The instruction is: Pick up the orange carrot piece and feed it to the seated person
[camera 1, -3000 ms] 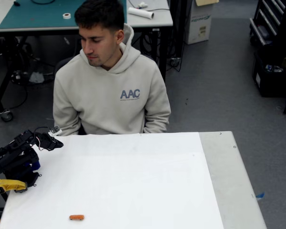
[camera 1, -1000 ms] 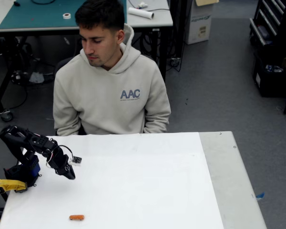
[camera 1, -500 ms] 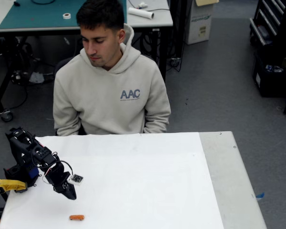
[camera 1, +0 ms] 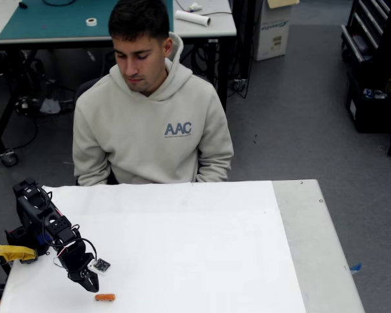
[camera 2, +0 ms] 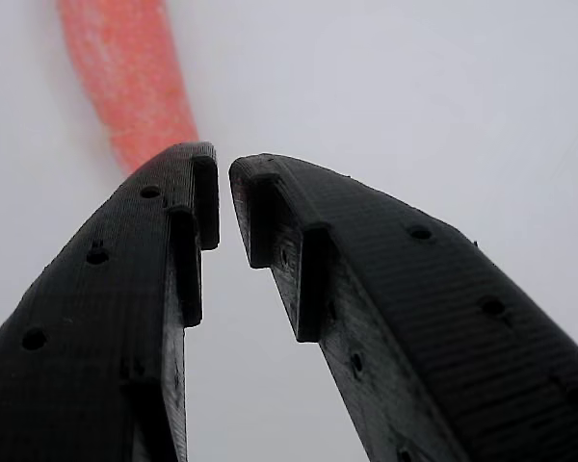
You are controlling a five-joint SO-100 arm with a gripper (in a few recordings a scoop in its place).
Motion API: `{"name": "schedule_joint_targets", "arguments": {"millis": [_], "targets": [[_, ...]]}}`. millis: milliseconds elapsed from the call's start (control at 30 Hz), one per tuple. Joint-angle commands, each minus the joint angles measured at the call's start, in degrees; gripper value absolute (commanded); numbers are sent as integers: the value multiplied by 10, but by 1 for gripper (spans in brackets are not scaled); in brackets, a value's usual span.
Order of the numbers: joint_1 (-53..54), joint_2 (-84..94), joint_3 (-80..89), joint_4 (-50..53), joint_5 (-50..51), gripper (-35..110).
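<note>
The orange carrot piece lies on the white table near the front left edge. My black gripper hangs just left of and above it, pointing down at the table. In the wrist view the carrot piece is a blurred orange stick just beyond the left fingertip, and my gripper has its tips nearly together with nothing between them. The seated person in a beige hoodie sits behind the table's far edge, looking down.
The white table stretches right of the arm, with a grey strip along its right side. A yellow tool handle sits at the arm's base on the left. Behind the person stands another table with small items.
The arm has unfolded from its base and swung forward and down, bringing the gripper from beside the person's elbow to just above the carrot piece. The carrot piece has not moved.
</note>
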Motion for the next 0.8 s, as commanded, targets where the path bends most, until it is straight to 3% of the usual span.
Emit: {"name": "schedule_joint_targets", "arguments": {"millis": [0,200,500,767], "targets": [[3,19,-32,-7,-11,-2],[-16,19,-33,-9,-13,0],[-33,12,-30,-7,-87,21],[-33,10,-30,-7,-96,22]]}}
